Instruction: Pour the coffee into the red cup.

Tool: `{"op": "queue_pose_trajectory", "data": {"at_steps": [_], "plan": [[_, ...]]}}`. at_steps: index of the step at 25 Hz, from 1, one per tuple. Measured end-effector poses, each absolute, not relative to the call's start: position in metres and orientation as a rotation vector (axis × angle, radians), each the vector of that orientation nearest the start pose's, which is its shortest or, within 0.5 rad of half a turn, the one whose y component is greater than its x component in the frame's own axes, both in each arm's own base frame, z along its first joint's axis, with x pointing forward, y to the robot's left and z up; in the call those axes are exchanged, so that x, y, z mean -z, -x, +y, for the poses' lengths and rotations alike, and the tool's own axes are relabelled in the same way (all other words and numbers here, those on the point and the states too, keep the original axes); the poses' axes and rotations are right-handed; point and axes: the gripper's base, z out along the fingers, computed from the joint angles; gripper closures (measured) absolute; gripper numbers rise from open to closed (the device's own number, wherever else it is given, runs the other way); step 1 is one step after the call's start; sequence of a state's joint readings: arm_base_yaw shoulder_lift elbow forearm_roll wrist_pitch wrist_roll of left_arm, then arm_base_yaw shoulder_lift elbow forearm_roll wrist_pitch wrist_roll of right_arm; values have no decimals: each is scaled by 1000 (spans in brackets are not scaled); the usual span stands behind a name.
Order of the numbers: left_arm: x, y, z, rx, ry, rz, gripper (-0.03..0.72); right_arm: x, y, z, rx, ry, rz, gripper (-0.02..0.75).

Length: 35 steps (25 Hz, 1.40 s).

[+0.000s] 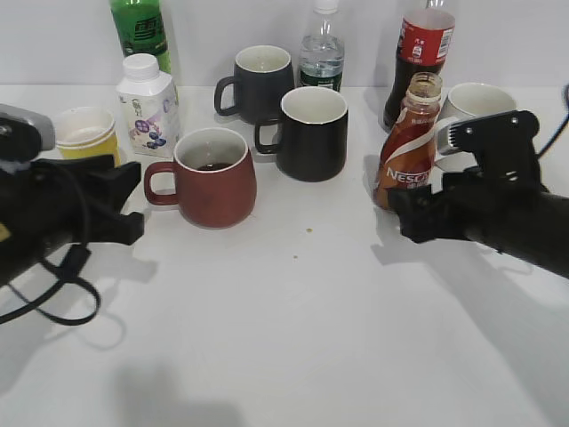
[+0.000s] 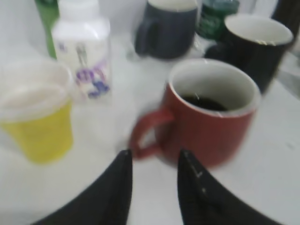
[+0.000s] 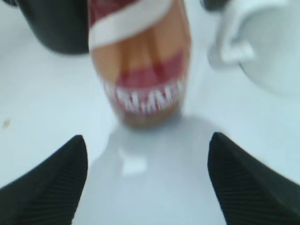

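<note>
You already had dark coffee in the red cup [image 1: 214, 177]. The bottle [image 1: 410, 142] stood uncapped, both pincers, left [image 2: 154, 164] and right [image 3: 147, 154], released; little seemed left.

both left gripper [image 2: 154, 161] and right gripper [image 3: 147, 152] gape, empty.

yellow cup [image 1: 86, 132] | milk carton [image 1: 148, 104] | black mugs [image 1: 310, 133] | cola bottle [image 1: 423, 49]
</note>
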<state>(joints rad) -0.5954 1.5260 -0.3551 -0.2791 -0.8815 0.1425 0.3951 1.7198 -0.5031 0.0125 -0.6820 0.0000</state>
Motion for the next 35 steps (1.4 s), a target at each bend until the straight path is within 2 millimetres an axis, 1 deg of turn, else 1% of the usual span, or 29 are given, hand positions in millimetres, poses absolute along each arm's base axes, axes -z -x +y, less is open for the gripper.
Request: {"op": "queue_pose_trajectory", "data": {"at_steps": [2, 4, 7, 10, 14, 18, 21, 23, 25, 27, 30, 33, 35], "plan": [[-182, -211, -121, 284, -338, 1835, 428, -147, -261, 108, -250, 379, 2033, 134], [-193, -203, -117, 318, -310, 1890, 428, -154, -256, 106, -262, 356, 2080, 141], [-207, -189, -115, 386, -330, 2003, 428, -168, -245, 102, -267, 339, 2150, 141], [-222, -175, -117, 448, -413, 2122, 428, -184, -232, 97, -262, 332, 2247, 141], [-248, -161, -116, 461, -561, 2186, 428, -216, -213, 89, -239, 349, 2365, 142], [-275, -145, -108, 403, -726, 2273, 428, -250, -184, 77, -202, 376, 2484, 142], [-290, -129, -96, 332, -830, 2364, 428, -267, -154, 64, -173, 409, 2541, 143], [-296, -115, -85, 285, -886, 2430, 428, -277, -133, 55, -155, 442, 2545, 143], [-304, -94, -71, 272, -909, 2446, 428, -287, -109, 45, -154, 451, 2526, 143], [-307, -78, -60, 260, -929, 2472, 428, -294, -90, 36, -158, 449, 2494, 143], [-314, -56, -45, 272, -906, 2386, 428, -303, -58, 23, -175, 440, 2403, 143], [-301, -35, -30, 282, -885, 2320, 428, -307, -32, 12, -181, 451, 2314, 143], [-291, -22, -22, 289, -873, 2282, 428, -308, -20, 7, -188, 450, 2249, 143]]}}
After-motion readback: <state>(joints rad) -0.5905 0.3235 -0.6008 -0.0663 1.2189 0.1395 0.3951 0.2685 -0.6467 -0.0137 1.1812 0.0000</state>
